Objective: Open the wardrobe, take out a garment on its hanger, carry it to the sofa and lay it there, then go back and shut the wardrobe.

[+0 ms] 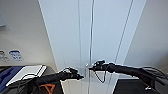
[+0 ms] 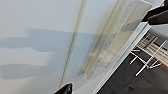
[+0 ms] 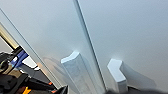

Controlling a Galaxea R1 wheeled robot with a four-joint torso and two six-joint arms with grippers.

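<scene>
The wardrobe (image 1: 92,37) stands right before me, both white doors closed, its top and foot cut off from my head view. My left tool (image 1: 79,76) reaches toward the left door near the centre seam; my right tool (image 1: 91,68) is at the handles (image 3: 77,72), seemingly touching. From my right wrist the two handles flank the seam, their lower ends cut off. My right tool's fingers are apart; I cannot tell whether the left tool's fingers are apart or together.
</scene>
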